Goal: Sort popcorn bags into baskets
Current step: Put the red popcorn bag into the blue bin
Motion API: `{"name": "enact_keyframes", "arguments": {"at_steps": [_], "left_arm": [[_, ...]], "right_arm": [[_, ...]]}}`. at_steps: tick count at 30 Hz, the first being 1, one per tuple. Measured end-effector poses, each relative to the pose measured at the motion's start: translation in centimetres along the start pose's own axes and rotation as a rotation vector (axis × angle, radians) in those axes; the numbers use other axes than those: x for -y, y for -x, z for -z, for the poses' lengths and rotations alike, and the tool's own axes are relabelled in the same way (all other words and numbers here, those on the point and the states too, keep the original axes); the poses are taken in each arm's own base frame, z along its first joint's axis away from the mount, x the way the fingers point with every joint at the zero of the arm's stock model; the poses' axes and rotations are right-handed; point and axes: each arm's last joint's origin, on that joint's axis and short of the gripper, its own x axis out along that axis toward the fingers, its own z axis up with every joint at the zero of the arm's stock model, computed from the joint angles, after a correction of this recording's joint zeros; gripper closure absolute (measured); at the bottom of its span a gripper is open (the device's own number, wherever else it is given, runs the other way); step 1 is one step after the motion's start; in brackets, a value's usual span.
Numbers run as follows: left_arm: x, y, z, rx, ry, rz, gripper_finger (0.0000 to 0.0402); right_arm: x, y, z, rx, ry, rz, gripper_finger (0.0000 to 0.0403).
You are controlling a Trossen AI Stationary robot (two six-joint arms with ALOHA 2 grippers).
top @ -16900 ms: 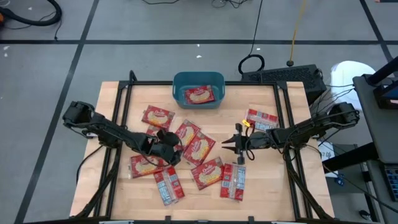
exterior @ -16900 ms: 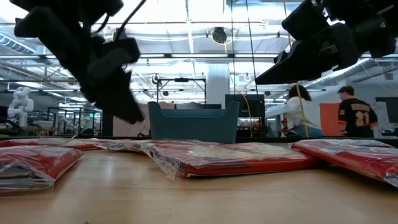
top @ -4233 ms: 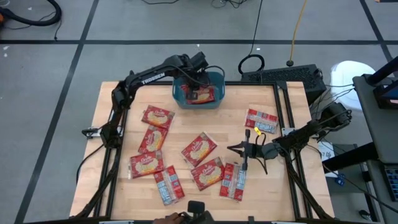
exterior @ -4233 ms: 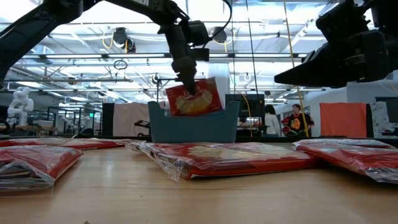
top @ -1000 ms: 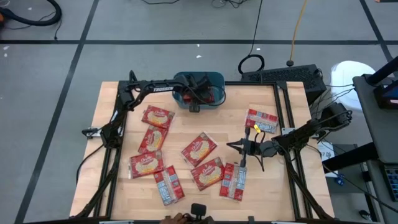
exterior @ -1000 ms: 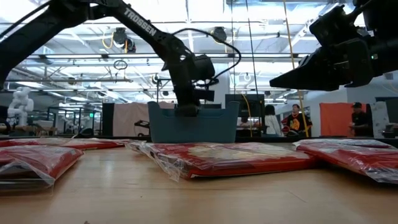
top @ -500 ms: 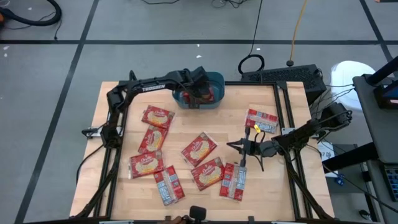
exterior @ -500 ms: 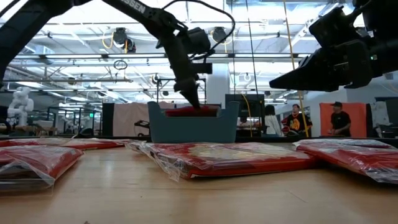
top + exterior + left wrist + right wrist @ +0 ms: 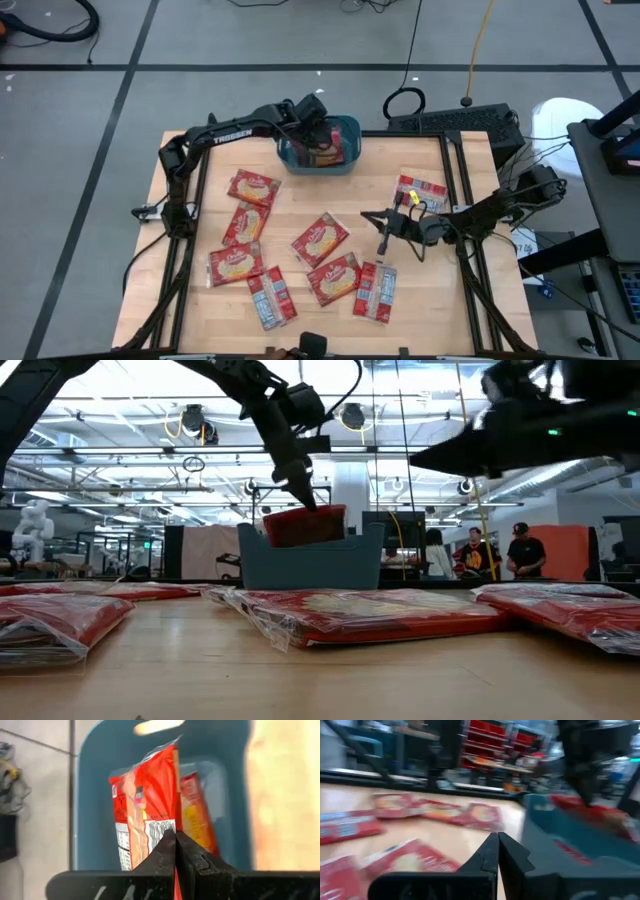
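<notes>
The teal basket [image 9: 287, 158] stands at the table's far edge. My left gripper [image 9: 308, 503] hangs over it, shut on a red popcorn bag [image 9: 305, 526] whose upper part shows above the basket's wall [image 9: 310, 565]. Another red bag [image 9: 197, 817] lies inside the basket. Several more popcorn bags lie flat on the table, among them one in the middle [image 9: 320, 240] and one at the right [image 9: 420, 192]. My right gripper [image 9: 368, 217] floats shut and holding nothing above the table's right half, near the bag at the right. My left gripper pinches the popcorn bag's upper edge [image 9: 167, 827] between its two shut fingers, coming from above and slanting down. The bag hangs below the fingers, standing on edge. Its lower part is down inside the basket, hidden by the basket's wall in the low view.
A black metal frame [image 9: 200, 180] runs along the table's left, right and far sides. Bare wood lies between the basket and the bags in the middle [image 9: 330, 195]. People move about in the room behind the table [image 9: 520, 555].
My left gripper has risen out of the basket, now shut, and has drawn the popcorn bag up with it, so the bag's top now stands above the basket's rim. My right gripper has swung a little up and toward the far edge and is now shut.
</notes>
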Motion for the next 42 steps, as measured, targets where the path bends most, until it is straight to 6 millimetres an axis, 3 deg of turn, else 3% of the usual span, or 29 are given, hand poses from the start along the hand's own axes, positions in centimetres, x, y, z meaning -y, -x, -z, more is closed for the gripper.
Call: {"name": "enact_keyframes", "arguments": {"at_steps": [7, 14, 20, 25, 29, 33, 42], "left_arm": [[0.7, 2.7, -0.6, 0.105, -0.002, 0.106, 0.0401], [1.4, 7.1, -0.9, 0.219, -0.011, 0.195, 0.0401], [2.5, 8.6, -1.4, 0.29, -0.036, 0.277, 0.0401], [4.1, 8.5, -2.1, 0.281, -0.083, 0.341, 0.0401], [5.3, 8.5, -2.7, 0.283, -0.13, 0.362, 0.0401], [5.9, 8.6, -3.1, 0.289, -0.149, 0.373, 0.0401], [6.2, 8.6, -3.3, 0.298, -0.156, 0.37, 0.0399]], "right_arm": [[1.2, -3.5, -2.4, -0.046, 0.172, 0.143, 0.0383], [4.1, -5.2, -5.4, -0.015, 0.229, 0.267, 0.0293], [7.4, -6.7, -6.4, -0.057, 0.182, 0.12, 0.0214], [8.4, -8.4, -6.2, -0.118, 0.226, 0.041, 0.019], [8.5, -9.1, -5.6, -0.104, 0.232, -0.108, 0.0194], [8.3, -9.6, -4.5, -0.134, 0.216, -0.173, 0.0224], [8.0, -10.1, -3.9, -0.124, 0.213, -0.196, 0.0371]]}}
